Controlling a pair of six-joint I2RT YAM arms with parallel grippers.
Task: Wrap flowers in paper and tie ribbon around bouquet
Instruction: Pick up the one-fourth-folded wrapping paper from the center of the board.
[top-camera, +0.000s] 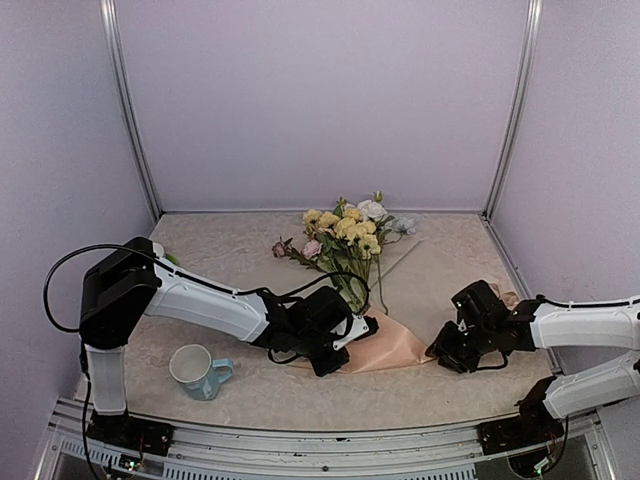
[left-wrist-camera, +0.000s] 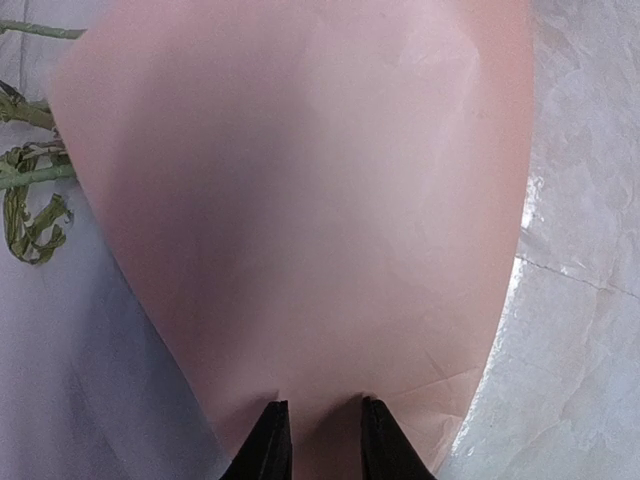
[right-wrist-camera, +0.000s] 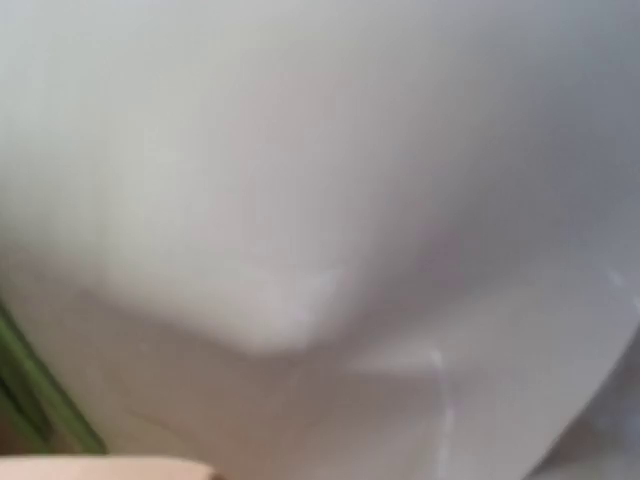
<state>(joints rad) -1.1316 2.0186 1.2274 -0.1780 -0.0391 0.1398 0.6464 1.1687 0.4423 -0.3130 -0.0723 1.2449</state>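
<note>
The flowers (top-camera: 345, 232) lie on the table with their blooms toward the back wall. Their stems run under a folded sheet of peach paper (top-camera: 400, 347). My left gripper (top-camera: 352, 334) is at the paper's left edge. In the left wrist view, its fingers (left-wrist-camera: 268, 445) are part open over the paper (left-wrist-camera: 300, 200), which fills the frame. My right gripper (top-camera: 448, 350) sits at the paper's right tip, jaws hidden. The right wrist view is a close blur with a green stem (right-wrist-camera: 30, 400) at the lower left. A tan bit (top-camera: 508, 296) behind the right wrist may be the ribbon.
A pale blue and white mug (top-camera: 197, 370) stands near the front left, beside the left arm. Loose green stems and leaves (left-wrist-camera: 30, 200) lie behind the paper. Walls close the table on three sides.
</note>
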